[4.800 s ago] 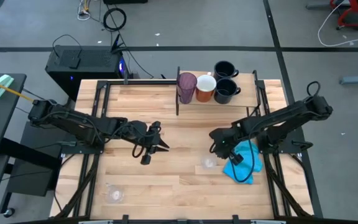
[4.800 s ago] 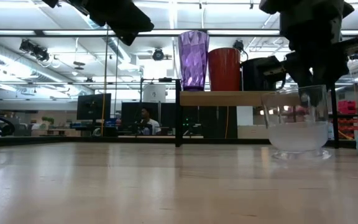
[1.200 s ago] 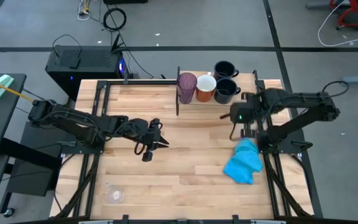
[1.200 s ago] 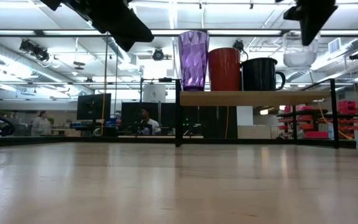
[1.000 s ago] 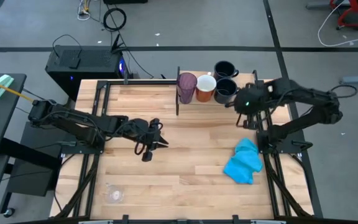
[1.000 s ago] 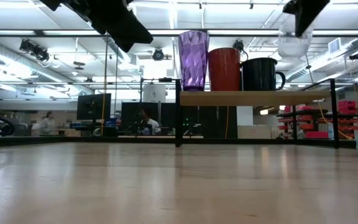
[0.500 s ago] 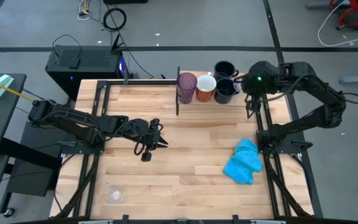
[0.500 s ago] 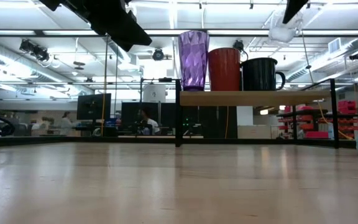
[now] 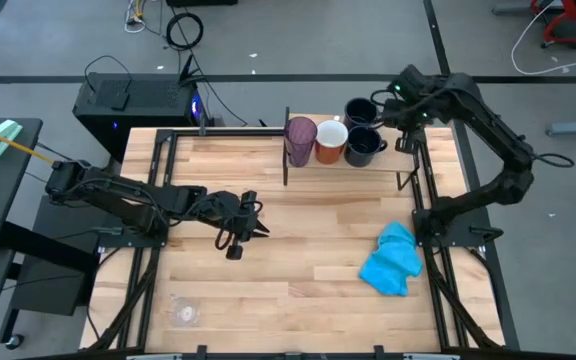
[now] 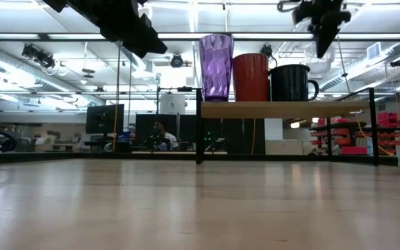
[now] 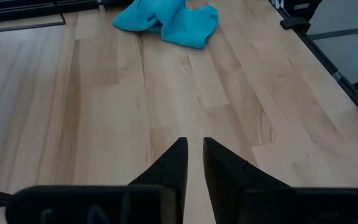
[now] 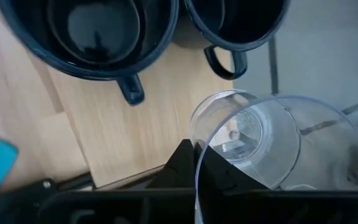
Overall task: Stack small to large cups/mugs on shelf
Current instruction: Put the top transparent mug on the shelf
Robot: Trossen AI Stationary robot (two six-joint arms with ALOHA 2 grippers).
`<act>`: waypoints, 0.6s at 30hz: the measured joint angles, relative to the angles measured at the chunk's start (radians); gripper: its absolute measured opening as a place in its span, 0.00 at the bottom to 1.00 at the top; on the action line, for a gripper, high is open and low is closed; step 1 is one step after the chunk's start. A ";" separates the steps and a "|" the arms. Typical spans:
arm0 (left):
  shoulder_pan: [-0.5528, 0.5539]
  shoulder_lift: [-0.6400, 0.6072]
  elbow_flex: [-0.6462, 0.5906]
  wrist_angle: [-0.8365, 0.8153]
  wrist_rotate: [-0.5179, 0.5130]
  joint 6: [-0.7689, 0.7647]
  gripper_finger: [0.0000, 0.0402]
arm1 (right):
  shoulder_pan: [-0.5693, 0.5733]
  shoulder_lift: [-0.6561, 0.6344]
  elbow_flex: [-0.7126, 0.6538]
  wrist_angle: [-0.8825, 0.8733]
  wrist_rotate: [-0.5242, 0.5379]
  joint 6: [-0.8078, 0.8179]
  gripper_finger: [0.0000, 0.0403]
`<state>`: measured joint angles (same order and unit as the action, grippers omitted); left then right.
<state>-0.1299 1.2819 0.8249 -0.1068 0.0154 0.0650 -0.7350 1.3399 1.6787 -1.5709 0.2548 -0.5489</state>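
Pinched shut on a clear plastic cup's (image 12: 278, 146) rim, the right gripper (image 12: 194, 163) hangs above the wooden shelf (image 9: 393, 158), at 3 o'clock from two navy mugs (image 9: 364, 146). Nearly closed and empty, the left gripper (image 9: 251, 228) hovers mid-tabletop (image 9: 298, 250). Another clear cup (image 9: 185, 312) sits at 7 o'clock.

Four cups (image 9: 332, 138) stand on the shelf (image 9: 388, 165), cloth (image 9: 392, 259) before it.

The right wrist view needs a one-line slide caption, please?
Right gripper pinching a clear plastic cup by its rim above two navy mugs on the shelf.
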 joint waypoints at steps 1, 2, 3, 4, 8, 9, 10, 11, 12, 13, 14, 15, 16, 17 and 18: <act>0.000 0.000 0.000 -0.001 0.000 0.000 0.15 | -0.017 0.016 0.000 0.000 -0.005 -0.021 0.00; 0.000 0.000 0.000 -0.001 0.000 0.000 0.15 | -0.036 0.031 0.000 0.000 -0.012 -0.042 0.00; 0.000 0.000 0.000 -0.003 0.000 0.000 0.14 | -0.054 0.044 -0.001 0.000 -0.024 -0.060 0.00; 0.000 0.000 0.000 -0.004 0.000 0.000 0.14 | -0.074 0.057 -0.001 0.000 -0.043 -0.079 0.00; 0.000 0.000 0.000 -0.005 0.000 0.000 0.13 | -0.149 0.099 -0.001 0.000 -0.093 -0.122 0.00; 0.000 0.000 0.000 -0.007 0.000 0.000 0.13 | -0.169 0.107 -0.001 0.000 -0.105 -0.132 0.00; 0.000 0.000 0.000 -0.009 0.000 0.000 0.13 | -0.186 0.114 -0.001 0.000 -0.116 -0.142 0.00; 0.000 0.000 0.000 -0.012 0.000 0.000 0.13 | -0.203 0.120 -0.001 0.000 -0.127 -0.154 0.00; 0.000 0.000 0.000 -0.013 0.000 0.000 0.14 | -0.216 0.124 -0.001 0.001 -0.143 -0.163 0.00; 0.000 0.000 0.000 -0.012 0.000 0.004 0.14 | -0.228 0.127 -0.001 0.004 -0.159 -0.173 0.00; 0.000 0.000 0.000 -0.012 0.000 0.012 0.14 | -0.239 0.128 -0.001 0.009 -0.177 -0.185 0.00; 0.000 0.000 0.000 -0.012 0.000 0.022 0.15 | -0.248 0.129 -0.001 0.014 -0.191 -0.193 0.00; 0.000 0.000 0.000 -0.013 0.000 0.031 0.15 | -0.254 0.129 -0.001 0.018 -0.204 -0.200 0.00; 0.000 0.000 0.000 -0.012 0.000 0.033 0.15 | -0.258 0.129 -0.001 0.022 -0.222 -0.206 0.00; 0.000 0.000 0.000 -0.012 0.000 0.034 0.15 | -0.261 0.129 -0.001 0.026 -0.245 -0.212 0.00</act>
<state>-0.1299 1.2819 0.8249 -0.1191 0.0154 0.0990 -0.9961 1.4689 1.6775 -1.5446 0.0094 -0.7605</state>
